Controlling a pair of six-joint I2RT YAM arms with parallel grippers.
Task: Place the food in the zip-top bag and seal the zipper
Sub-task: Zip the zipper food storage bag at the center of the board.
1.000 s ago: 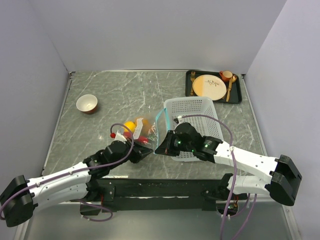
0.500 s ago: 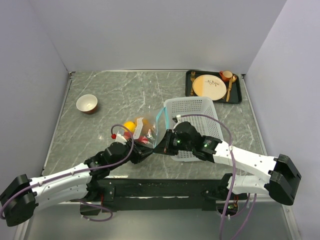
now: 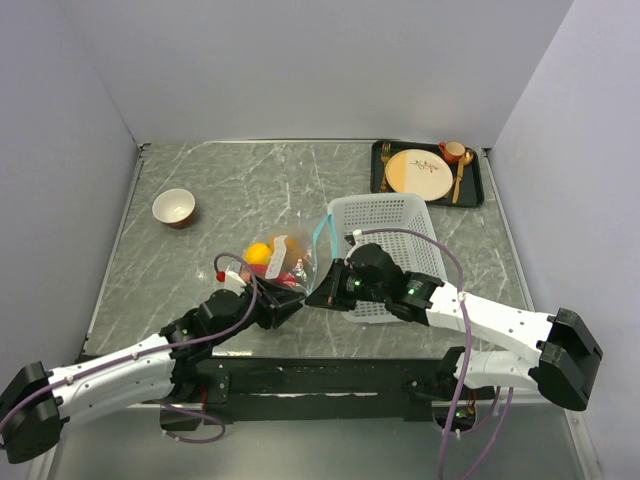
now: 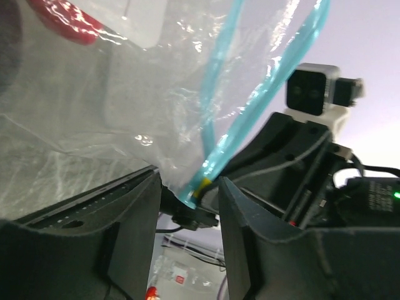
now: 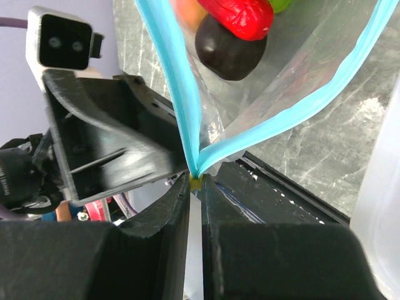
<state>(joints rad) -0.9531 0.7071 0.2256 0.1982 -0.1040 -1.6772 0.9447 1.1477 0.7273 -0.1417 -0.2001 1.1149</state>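
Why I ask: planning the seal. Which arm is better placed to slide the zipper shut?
Probably left: the left gripper, open, straddles the zipper beside the corner the right gripper pinches.

Approach to the zip-top bag (image 3: 297,258) is blocked rightward by the mesh basket (image 3: 385,215) and at its near corner by the left gripper (image 3: 292,309) and right gripper (image 3: 318,297); the table (image 3: 195,255) leftward lies open.

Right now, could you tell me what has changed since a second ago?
The left end effector opened, releasing the corner of the clear plastic zip-top bag, and drew back slightly. The right end effector stays pinched on the light-blue zipper strip; the toy food stays inside.
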